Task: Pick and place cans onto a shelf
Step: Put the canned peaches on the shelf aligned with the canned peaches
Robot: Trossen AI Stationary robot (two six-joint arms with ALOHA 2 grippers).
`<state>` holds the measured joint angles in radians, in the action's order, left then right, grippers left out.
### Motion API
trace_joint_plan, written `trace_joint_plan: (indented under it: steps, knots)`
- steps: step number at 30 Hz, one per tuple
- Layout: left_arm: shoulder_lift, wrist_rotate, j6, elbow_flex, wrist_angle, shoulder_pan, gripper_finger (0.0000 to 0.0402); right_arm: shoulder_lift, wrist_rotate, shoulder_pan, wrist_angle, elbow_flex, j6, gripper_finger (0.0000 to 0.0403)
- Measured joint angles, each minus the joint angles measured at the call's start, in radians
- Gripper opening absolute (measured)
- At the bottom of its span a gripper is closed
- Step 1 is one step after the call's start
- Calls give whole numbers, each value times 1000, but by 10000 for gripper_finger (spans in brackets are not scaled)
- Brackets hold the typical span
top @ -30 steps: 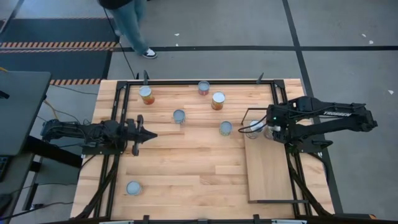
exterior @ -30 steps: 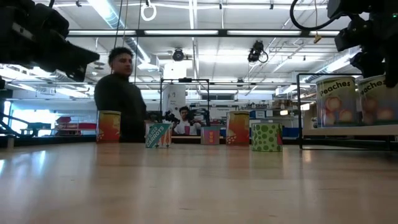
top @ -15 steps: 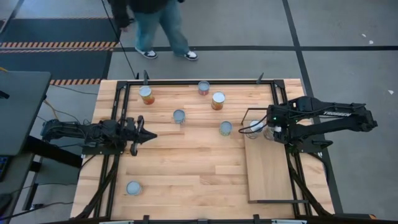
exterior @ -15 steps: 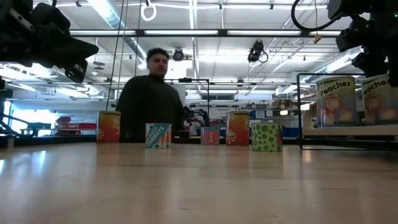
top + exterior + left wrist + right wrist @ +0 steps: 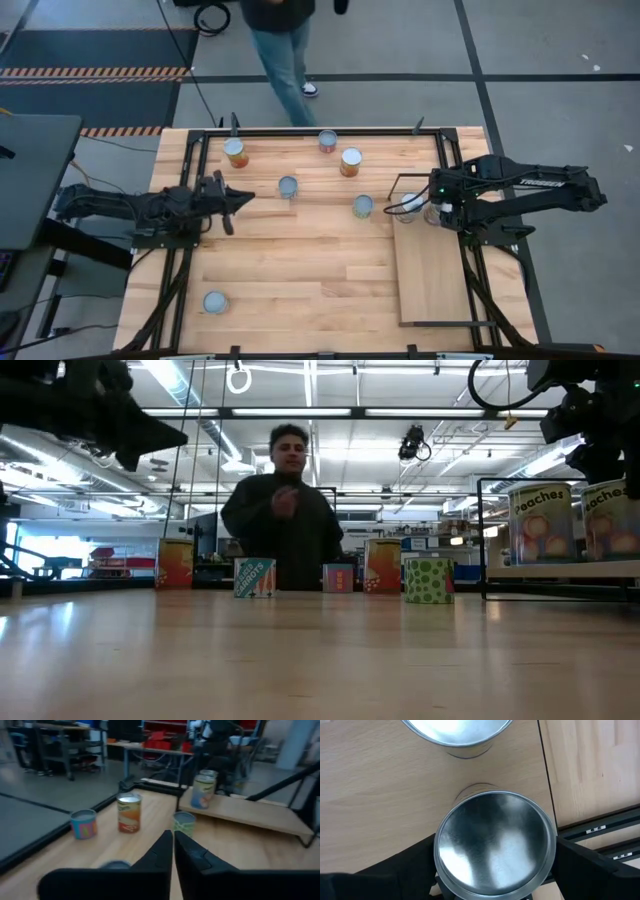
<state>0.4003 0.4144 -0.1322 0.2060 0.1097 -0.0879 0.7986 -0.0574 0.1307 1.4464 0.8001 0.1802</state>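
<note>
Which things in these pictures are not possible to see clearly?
- Right hand, right wrist view: the can between its fingers hides whether they touch it.
- Second shelf can, same view: cut by the edge.
- Near can, left wrist view: blurred, partly behind the left hand.
</note>
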Motion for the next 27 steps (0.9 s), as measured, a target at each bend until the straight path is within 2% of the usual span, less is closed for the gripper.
trace_joint_plan:
  steps: [7, 12, 20, 27]
  knots:
    - [211, 34, 24, 161, -54, 0, 91, 14, -13, 0, 5, 0, 3, 364]
    - [306, 34, 47, 204, -62, 0, 128, 47, -69, 2, 15, 2, 26, 379]
    - [355, 34, 52, 212, -69, -1, 138, 94, -78, 3, 74, 112, 36, 378]
    - [354, 37, 17, 213, -81, 43, 154, 142, -69, 3, 126, 292, 77, 378]
